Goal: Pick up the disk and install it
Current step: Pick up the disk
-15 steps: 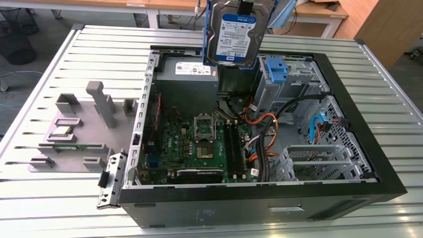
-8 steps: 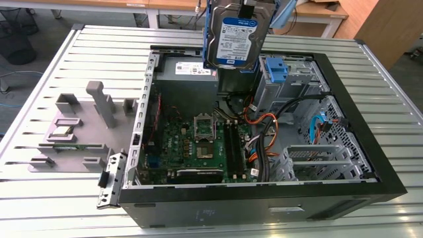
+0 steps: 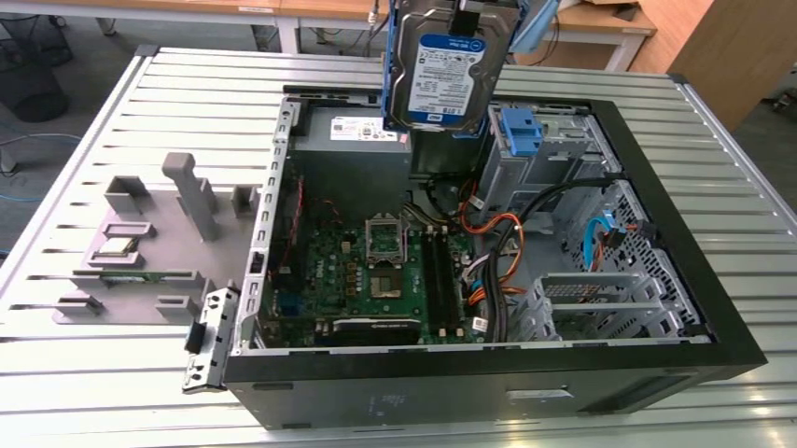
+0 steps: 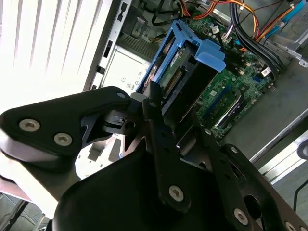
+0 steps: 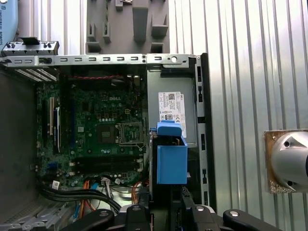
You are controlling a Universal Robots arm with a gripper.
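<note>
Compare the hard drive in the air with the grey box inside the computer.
The hard drive hangs upright above the open computer case, clamped by the gripper; the power supply box sits in a corner of it. The hard drive wears a blue frame and a blue-and-white label; the power supply box is grey with a white label. Both are rectangular and labelled.

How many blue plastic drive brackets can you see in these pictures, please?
2. A blue carrier frame clips around the silver-black rectangular disk in the gripper; a blue bracket sits on the grey metal drive cage. Others may be hidden.
</note>
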